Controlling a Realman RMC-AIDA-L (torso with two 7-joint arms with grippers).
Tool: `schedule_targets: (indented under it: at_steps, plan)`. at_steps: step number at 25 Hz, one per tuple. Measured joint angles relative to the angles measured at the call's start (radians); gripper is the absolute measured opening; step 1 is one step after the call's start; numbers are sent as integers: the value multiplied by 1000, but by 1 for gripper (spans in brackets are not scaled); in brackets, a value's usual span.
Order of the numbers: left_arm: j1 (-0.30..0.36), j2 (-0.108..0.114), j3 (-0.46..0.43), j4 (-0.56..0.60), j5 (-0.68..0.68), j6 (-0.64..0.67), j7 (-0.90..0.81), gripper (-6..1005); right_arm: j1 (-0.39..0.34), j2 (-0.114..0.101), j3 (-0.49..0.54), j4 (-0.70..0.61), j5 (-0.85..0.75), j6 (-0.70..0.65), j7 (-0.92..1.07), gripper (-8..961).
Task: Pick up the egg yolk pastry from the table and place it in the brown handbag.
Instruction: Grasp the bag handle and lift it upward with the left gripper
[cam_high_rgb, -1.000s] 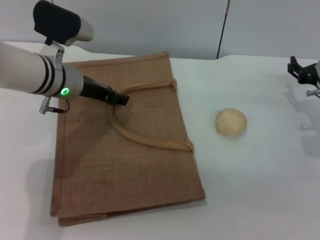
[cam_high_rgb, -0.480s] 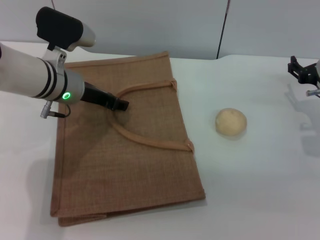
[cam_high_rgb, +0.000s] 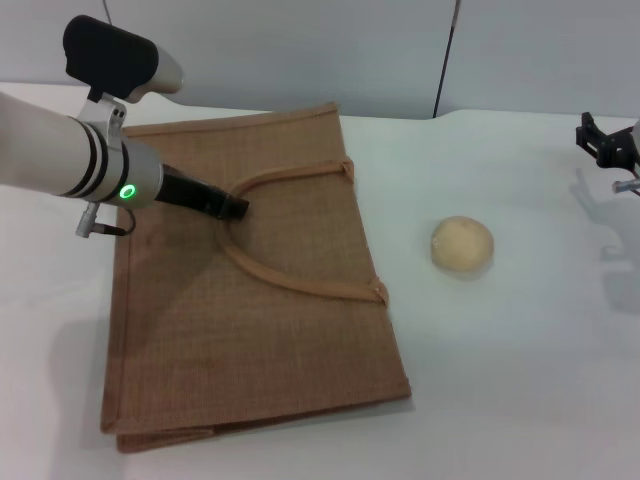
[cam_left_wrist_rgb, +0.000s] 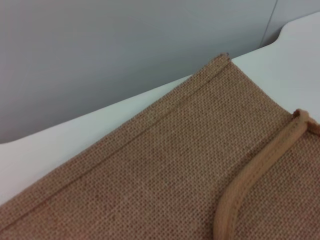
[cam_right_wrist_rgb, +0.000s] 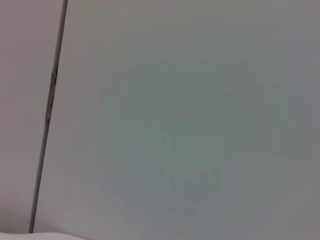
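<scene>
The egg yolk pastry (cam_high_rgb: 462, 245), a pale round ball, rests on the white table (cam_high_rgb: 520, 380) to the right of the brown handbag (cam_high_rgb: 290, 330). The handbag lies flat, with its arched strap handle (cam_high_rgb: 290, 282) on top. My left gripper (cam_high_rgb: 234, 207) hovers low over the bag's upper part, its dark tip at the bend of the handle. In the left wrist view the woven bag (cam_left_wrist_rgb: 165, 170) and a piece of handle (cam_left_wrist_rgb: 250, 185) fill the lower part of the picture. My right gripper (cam_high_rgb: 605, 145) stays at the far right edge, well away from the pastry.
A grey wall with a dark vertical seam (cam_high_rgb: 445, 60) rises behind the table. The right wrist view shows only that wall (cam_right_wrist_rgb: 175, 125). White tabletop surrounds the pastry and runs along the bag's front edge.
My left gripper has shifted slightly down and to the left along the bag's handle. The pastry, the bag and the right arm have not moved.
</scene>
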Motion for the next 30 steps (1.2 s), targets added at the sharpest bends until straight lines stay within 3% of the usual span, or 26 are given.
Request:
schedule_targets:
  at_steps: [5,10,24,30]
  plan:
    - [-14,-1,0,-15,0,2,0,511,0,0,0,-2,0,0,0,892]
    - [-44,0,0,-57,4,7,1,415,1,0,0,-3,0,0,0,891]
    - [-60,0,4,-78,9,3,2,322,3,0,0,-1,0,0,0,891]
    - [-60,0,11,-69,11,11,9,199,3,0,0,1,0,0,0,891]
